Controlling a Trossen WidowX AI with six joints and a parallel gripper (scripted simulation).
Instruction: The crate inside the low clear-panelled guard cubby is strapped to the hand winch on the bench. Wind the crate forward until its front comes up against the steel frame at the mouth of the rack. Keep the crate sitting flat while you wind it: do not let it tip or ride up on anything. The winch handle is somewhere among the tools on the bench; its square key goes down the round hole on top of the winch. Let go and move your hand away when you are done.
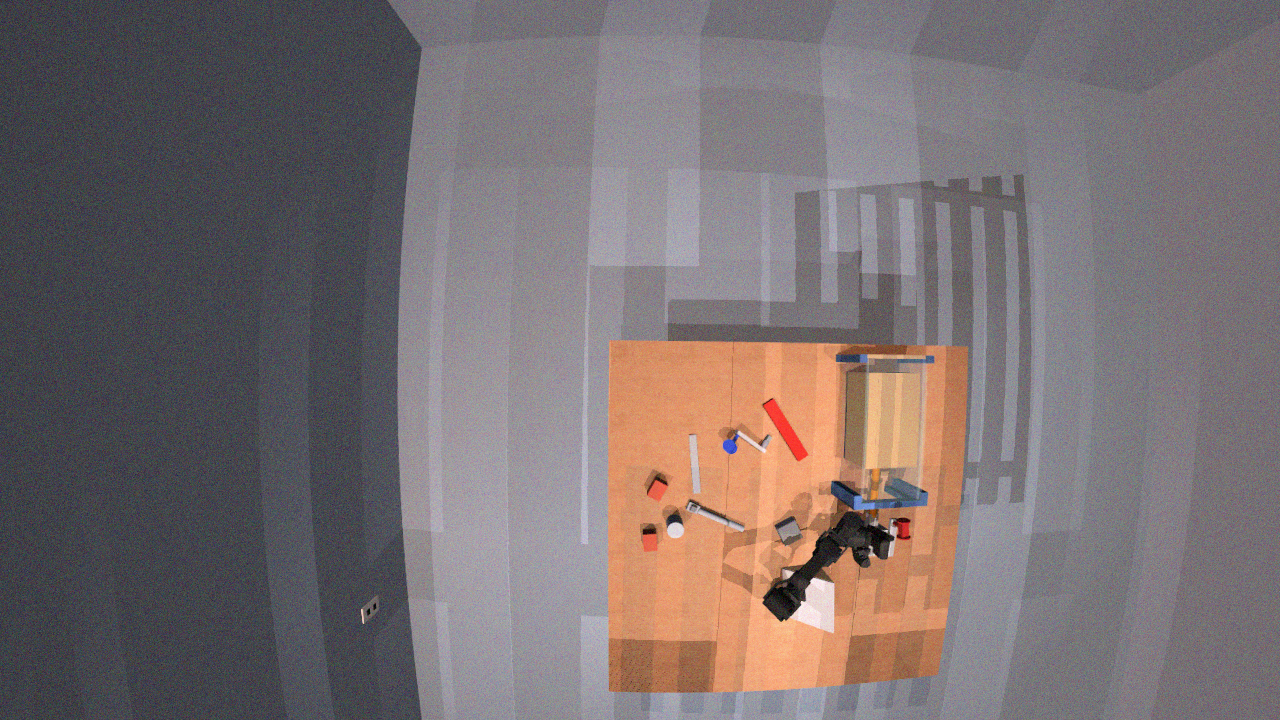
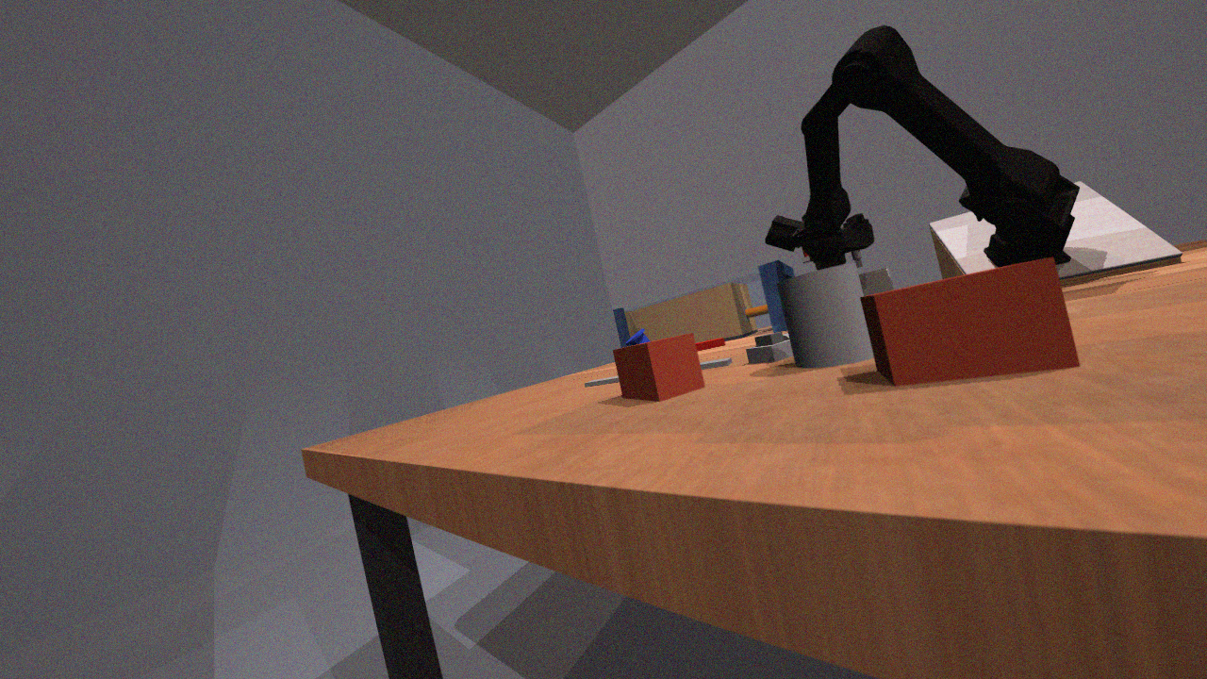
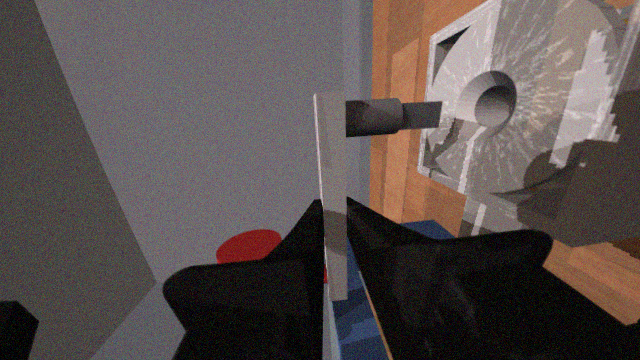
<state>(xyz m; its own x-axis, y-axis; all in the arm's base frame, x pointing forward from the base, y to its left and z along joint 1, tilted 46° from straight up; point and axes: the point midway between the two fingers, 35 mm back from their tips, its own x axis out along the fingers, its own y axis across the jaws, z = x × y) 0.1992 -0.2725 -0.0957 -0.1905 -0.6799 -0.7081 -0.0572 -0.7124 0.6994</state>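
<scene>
Wrist view, claw (image 3: 331,204) gripping handle (image 3: 332,165), key (image 3: 422,115) outside hole (image 3: 495,105)

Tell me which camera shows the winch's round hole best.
The wrist view does: the hole sits unobstructed in the top of the winch, with the handle's square key outside it. The top view shows little of the winch, mostly under the arm, and no hole. The exterior view doesn't show the hole either.

1. Crate (image 1: 883,419) within clear-panelled cubby, set back from blue frame (image 1: 895,503) at mouth.
2. Orange strap (image 1: 874,483) runs forward from crate.
3. Red bar (image 1: 785,429) lies slantwise on bench (image 1: 671,385), left of cubby.
</scene>
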